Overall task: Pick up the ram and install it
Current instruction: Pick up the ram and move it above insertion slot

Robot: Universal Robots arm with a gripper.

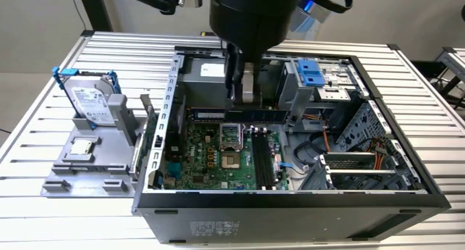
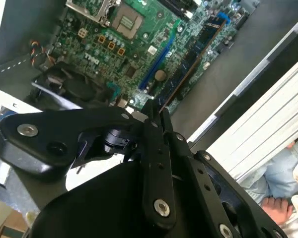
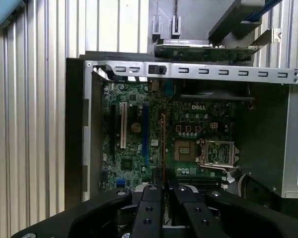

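Note:
The ram [image 1: 210, 115] is a long dark stick with black chips, held level above the green motherboard [image 1: 210, 157] inside the open computer case [image 1: 291, 198]. My gripper [image 1: 247, 104] reaches down from above and is shut on the ram near its middle. In both wrist views the ram [image 3: 163, 144] [image 2: 193, 54] shows edge-on, running out from between my closed fingers [image 3: 154, 191] [image 2: 154, 124] over the board. The black memory slots [image 1: 263, 163] lie below, nearer the case's front edge.
On a grey fixture [image 1: 80, 174] at the exterior view's left stand a silver hard drive in a blue bracket [image 1: 91, 100] and a small square CPU chip [image 1: 80, 146]. The open CPU socket [image 1: 231, 163] sits beside the slots. A person's hand [image 2: 278, 204] is beside the table.

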